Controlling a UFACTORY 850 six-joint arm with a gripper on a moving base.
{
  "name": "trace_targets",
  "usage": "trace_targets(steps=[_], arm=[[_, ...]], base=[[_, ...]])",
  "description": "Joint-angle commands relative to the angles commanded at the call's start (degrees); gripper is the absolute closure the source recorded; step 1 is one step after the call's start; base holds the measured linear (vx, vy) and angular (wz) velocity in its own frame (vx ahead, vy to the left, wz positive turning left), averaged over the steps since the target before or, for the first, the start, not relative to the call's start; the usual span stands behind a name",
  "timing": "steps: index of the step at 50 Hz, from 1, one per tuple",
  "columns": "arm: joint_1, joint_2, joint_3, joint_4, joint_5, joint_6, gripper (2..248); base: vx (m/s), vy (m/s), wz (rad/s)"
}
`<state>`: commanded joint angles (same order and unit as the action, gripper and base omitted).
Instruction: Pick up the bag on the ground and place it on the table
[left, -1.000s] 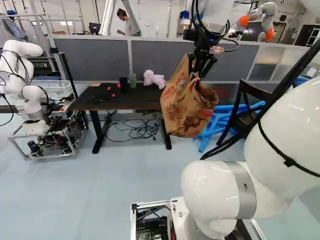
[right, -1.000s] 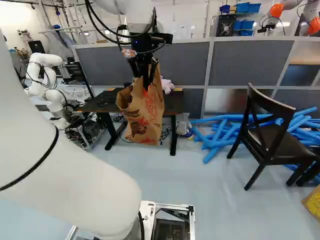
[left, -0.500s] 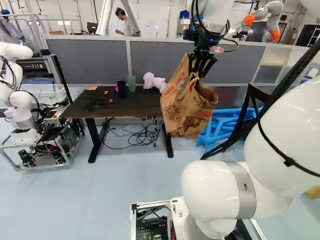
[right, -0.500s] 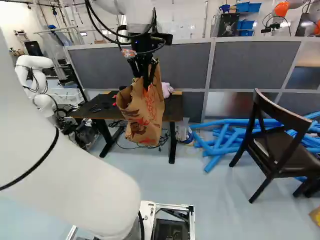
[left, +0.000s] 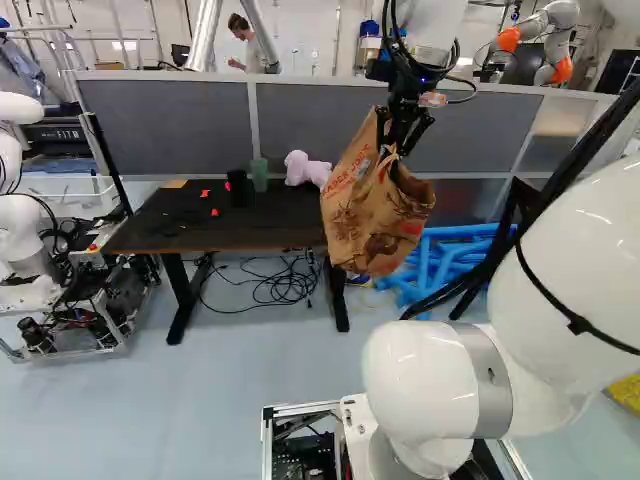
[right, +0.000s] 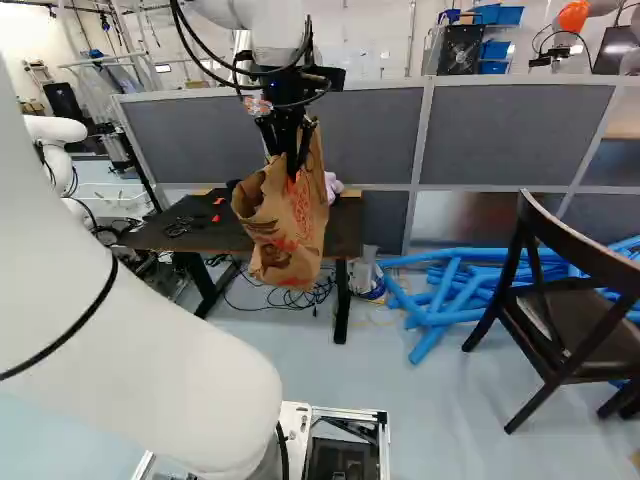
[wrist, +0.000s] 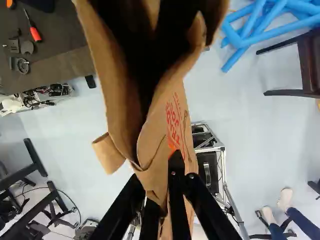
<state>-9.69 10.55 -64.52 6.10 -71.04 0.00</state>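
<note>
Red print marks the paper bag (left: 365, 225); pale print, a dark box (left: 62, 146).

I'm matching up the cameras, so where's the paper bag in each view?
Left base view: paper bag right of middle, before the table.
Right base view: just left of middle, before the table.
Wrist view: gripped in the jaws, gaping ahead of them.
Shared landmark: blue tubes.

From where I stand, the rear wall (right: 350, 45) is white, with silver ducts (left: 205, 35) before it. A partition (right: 515, 135) of grey panels in pale framing crosses the room. Floor (right: 400, 410): pale blue-grey, brightly lit. One dark chair (right: 590, 325) stands upright beside loosely heaped blue tubes (right: 432, 335). Blue bins (right: 495, 15) show beyond the partition.
</note>
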Motion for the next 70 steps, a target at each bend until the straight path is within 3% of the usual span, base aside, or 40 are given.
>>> trace_targets(steps=[22, 70], arm=[[0.0, 0.0, 0.0, 0.0, 0.0, 0.0, 229], [0.0, 0.0, 0.0, 0.0, 0.0, 0.0, 229]], base=[[0.203, -0.045, 0.036], [0.158, 0.025, 0.113]])
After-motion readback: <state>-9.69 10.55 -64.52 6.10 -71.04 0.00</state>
